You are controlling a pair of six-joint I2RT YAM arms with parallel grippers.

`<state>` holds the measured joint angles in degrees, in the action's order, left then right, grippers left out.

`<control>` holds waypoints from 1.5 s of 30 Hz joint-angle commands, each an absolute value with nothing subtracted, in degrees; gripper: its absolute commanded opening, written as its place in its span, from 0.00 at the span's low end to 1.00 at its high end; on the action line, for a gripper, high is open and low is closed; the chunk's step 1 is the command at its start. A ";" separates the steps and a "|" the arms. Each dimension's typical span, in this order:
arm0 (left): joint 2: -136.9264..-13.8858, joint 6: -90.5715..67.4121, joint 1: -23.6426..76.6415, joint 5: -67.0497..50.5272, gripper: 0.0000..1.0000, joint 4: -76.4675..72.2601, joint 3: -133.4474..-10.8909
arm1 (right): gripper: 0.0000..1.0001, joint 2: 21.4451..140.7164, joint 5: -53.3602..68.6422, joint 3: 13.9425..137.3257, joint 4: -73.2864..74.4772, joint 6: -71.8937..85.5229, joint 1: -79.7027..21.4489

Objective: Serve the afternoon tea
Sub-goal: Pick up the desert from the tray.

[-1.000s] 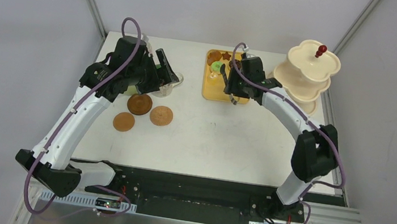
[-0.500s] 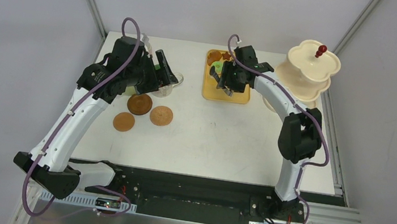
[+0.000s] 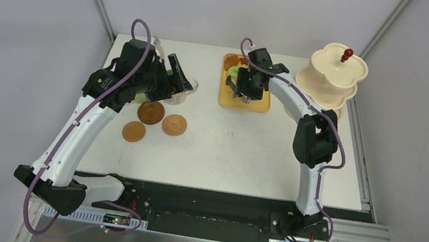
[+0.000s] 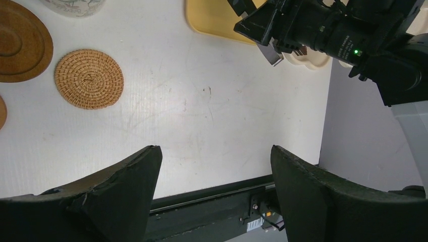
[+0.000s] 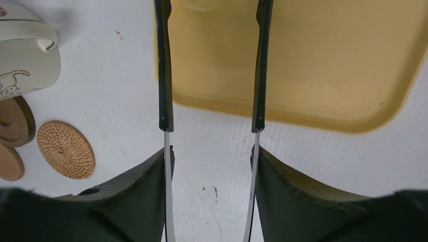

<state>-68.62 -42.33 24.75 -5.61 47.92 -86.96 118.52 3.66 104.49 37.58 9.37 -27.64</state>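
My right gripper (image 3: 246,93) (image 5: 211,151) holds the black tongs (image 5: 164,75), which reach out over the yellow tray (image 3: 245,103) (image 5: 313,75). Their tips are close to a pale green pastry (image 5: 204,4) at the top edge. More toy pastries (image 3: 232,62) lie at the tray's far end. My left gripper (image 3: 183,80) (image 4: 216,148) is open and empty, raised beside the mugs. My left arm mostly hides the mugs. A patterned cream mug (image 5: 25,50) (image 4: 75,5) shows. Three brown coasters (image 3: 150,112) (image 3: 174,125) (image 3: 133,131) lie near it.
The cream three-tier stand (image 3: 331,80) with its red knob (image 3: 347,53) stands at the far right corner, just right of the tray. My right arm (image 4: 328,35) crosses above the tray. The table's black near edge (image 4: 212,201) lies below my left fingers.
My right arm has swung the tongs left and farther over the tray, towards the pastries, and its elbow has moved left. My left arm has hardly moved.
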 commanded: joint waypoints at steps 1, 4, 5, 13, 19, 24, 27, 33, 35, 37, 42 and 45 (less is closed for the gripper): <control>-67.64 -41.88 24.61 -6.52 0.82 47.73 -87.36 | 0.59 120.53 0.74 109.78 40.23 6.31 -29.04; -67.53 -42.16 24.61 -6.53 0.82 47.89 -87.36 | 0.59 121.58 -2.12 111.39 41.16 4.90 -30.02; -67.50 -42.24 24.61 -6.58 0.82 48.09 -87.36 | 0.59 121.99 -3.06 111.98 41.59 4.39 -30.36; -67.15 -43.13 24.61 -6.27 0.82 48.13 -86.84 | 0.58 124.28 -6.27 114.72 42.95 1.75 -32.14; -67.06 -43.39 24.60 -6.41 0.82 48.43 -86.84 | 0.57 126.62 -7.18 117.39 43.77 1.65 -32.95; -66.98 -43.25 24.61 -6.27 0.82 48.77 -86.92 | 0.50 127.64 -10.20 118.96 44.90 1.76 -33.68; -66.97 -43.22 24.61 -6.29 0.82 48.88 -86.92 | 0.43 127.32 -10.25 118.83 44.96 1.60 -33.80; -67.22 -43.07 24.61 -6.40 0.82 48.83 -87.19 | 0.35 125.88 -10.76 118.67 45.18 2.32 -33.90; -67.36 -43.07 24.61 -6.57 0.82 48.82 -87.19 | 0.34 125.04 -10.94 118.65 45.18 2.82 -33.77; -67.41 -43.00 24.61 -6.68 0.81 48.74 -87.19 | 0.32 123.94 -10.90 118.45 45.18 3.25 -33.74; -67.41 -42.98 24.59 -6.82 0.81 48.80 -87.02 | 0.29 119.85 -9.88 115.58 44.20 5.39 -32.95; -67.33 -42.88 24.55 -6.97 0.81 48.81 -86.99 | 0.27 116.40 -7.62 111.89 42.63 7.03 -31.82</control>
<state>-68.53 -42.83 24.75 -5.96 48.77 -86.94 125.23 -9.28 114.34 43.94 4.12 -33.10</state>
